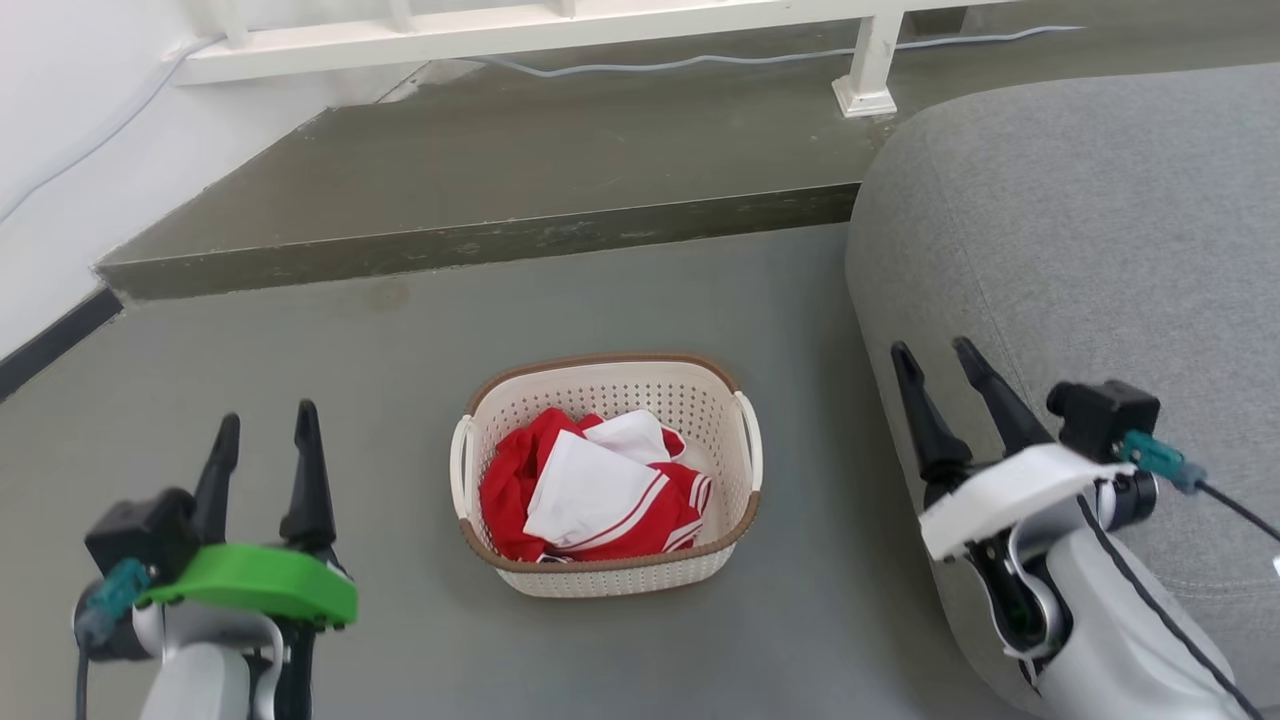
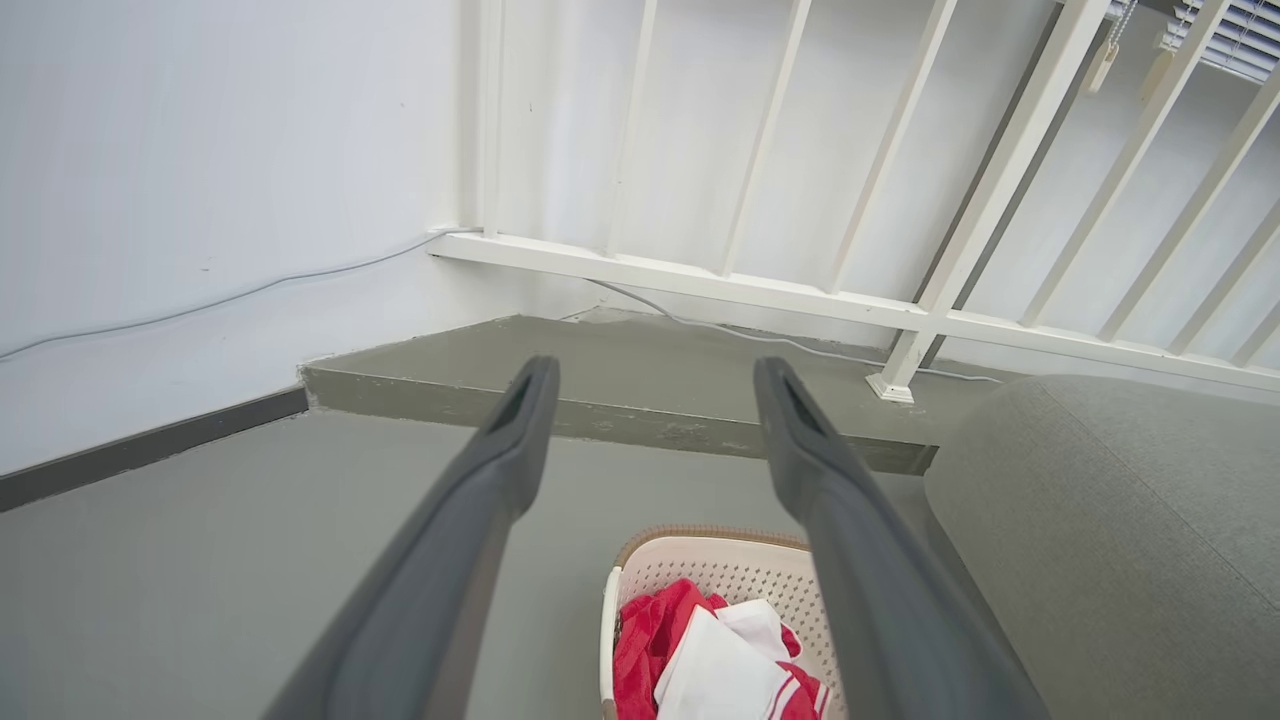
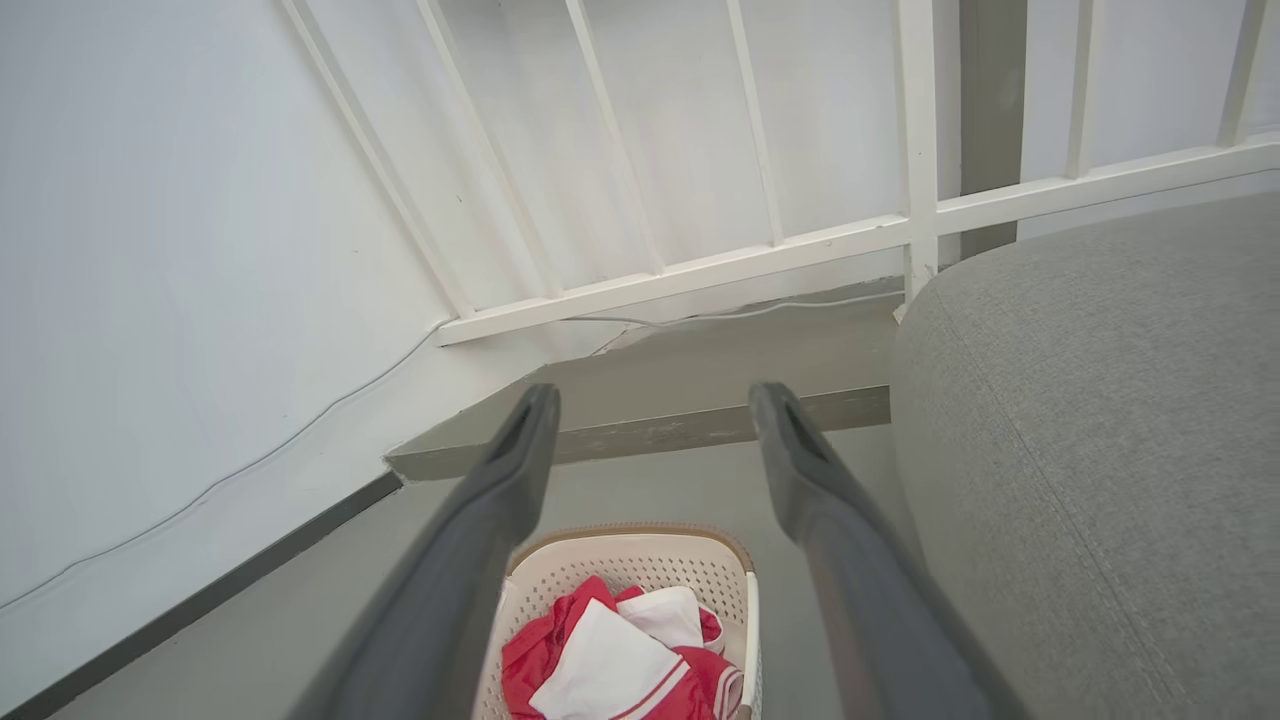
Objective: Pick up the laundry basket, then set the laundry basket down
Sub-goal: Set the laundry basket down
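Observation:
The laundry basket stands on the grey floor, cream-white and perforated with a brown rim and white loop handles at its left and right sides. Red and white clothes lie inside it. My left gripper hangs open to the basket's left, well apart from it. My right gripper is open to its right, in front of the sofa. The left wrist view has the basket low between the open fingers. In the right wrist view the basket sits below that gripper.
A grey sofa bulges in at the right, close to the basket. Behind the basket runs a raised grey step with a white railing and a cable along it. A white wall with dark skirting closes the left.

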`<state>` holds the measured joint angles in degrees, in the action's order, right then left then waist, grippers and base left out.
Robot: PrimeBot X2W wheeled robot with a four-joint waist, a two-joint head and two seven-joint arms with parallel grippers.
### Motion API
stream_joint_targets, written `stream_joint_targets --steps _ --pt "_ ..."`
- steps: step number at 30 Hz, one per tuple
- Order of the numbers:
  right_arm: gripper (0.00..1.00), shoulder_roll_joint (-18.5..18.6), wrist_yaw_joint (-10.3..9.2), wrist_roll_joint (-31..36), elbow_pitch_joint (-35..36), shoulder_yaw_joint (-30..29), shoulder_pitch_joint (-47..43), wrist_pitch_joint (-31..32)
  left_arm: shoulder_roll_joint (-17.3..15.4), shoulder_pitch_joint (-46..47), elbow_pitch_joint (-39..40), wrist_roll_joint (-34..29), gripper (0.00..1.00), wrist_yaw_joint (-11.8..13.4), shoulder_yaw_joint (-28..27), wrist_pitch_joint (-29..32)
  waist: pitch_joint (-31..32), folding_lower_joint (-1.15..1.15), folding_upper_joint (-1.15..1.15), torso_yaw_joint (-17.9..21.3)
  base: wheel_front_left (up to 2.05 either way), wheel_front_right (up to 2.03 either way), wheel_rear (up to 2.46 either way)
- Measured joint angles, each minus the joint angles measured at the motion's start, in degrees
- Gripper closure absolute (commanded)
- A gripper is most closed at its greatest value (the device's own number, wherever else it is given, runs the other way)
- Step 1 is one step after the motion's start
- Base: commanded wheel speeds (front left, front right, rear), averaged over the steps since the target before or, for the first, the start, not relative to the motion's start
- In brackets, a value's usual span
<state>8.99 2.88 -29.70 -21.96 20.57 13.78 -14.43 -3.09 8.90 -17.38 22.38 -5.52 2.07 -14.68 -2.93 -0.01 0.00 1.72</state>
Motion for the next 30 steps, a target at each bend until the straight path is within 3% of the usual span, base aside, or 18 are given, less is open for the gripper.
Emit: stream_joint_targets --steps 30 --pt "0.0 -1.6 -0.38 6.0 7.8 -5.4 -7.8 0.0 0.5 -7.2 6.8 -3.0 0.0 -0.4 1.6 0.0 -0.2 0.0 0.0 0.0 0.0 0.0 0.0"
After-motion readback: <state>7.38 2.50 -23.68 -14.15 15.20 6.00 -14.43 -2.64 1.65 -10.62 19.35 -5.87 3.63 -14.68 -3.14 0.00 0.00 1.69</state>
